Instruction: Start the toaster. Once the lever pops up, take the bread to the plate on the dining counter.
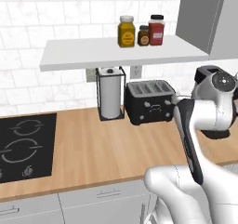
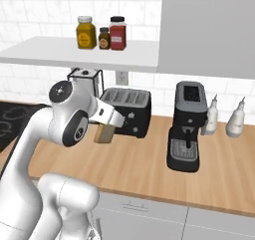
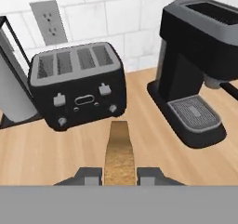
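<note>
Fingers (image 3: 119,175) clamped edge-on around the bread (image 3: 119,151), toaster (image 3: 77,86) just ahead, so a swing could easily slip it out.

Paper towel holder (image 3: 11,88) cut off at left edge (coffee machine (image 3: 200,56) too).

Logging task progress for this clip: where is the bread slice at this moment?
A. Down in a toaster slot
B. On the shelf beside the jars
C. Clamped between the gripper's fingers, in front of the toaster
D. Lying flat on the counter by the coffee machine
C. The hand view shows the bread edge-on between the gripper fingertips, in front of the toaster, whose slots look empty.
</note>
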### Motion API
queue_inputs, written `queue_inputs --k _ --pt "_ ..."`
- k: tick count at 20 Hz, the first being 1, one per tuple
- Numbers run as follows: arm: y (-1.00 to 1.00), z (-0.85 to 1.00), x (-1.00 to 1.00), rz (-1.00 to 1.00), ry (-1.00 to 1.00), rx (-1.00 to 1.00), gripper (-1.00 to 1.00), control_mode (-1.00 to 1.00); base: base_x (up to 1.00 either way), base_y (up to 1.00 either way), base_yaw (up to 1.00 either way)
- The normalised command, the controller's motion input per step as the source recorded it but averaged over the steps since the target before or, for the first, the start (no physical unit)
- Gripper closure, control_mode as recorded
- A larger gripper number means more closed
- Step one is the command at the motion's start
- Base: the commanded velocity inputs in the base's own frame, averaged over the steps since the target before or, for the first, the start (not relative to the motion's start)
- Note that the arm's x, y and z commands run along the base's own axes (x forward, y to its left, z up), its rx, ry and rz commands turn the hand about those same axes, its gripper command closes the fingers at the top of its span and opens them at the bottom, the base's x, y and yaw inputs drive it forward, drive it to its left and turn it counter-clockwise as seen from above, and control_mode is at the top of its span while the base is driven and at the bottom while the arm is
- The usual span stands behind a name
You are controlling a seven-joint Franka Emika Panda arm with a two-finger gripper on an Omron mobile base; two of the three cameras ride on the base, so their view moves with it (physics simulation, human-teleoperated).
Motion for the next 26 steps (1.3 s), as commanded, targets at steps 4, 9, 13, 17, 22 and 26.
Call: queue_inputs --k 4,9,13,17,22,26 --pt "0.00 0.00 0.00 0.00 0.00 0.00 1.00 1.00 -0.86 0.07 0.35" --pt "0.00 0.00 0.00 0.00 0.00 0.00 1.00 1.00 -0.84 0.14 0.70" --pt "0.00 0.00 0.00 0.00 0.00 0.00 1.00 1.00 -0.22 0.06 0.96" --pt "0.00 0.00 0.00 0.00 0.00 0.00 1.00 1.00 0.00 0.00 1.00" --pt "0.00 0.00 0.00 0.00 0.00 0.00 1.00 1.00 0.00 0.00 1.00" --pt "0.00 0.00 0.00 0.00 0.00 0.00 1.00 1.00 0.00 0.00 1.00"
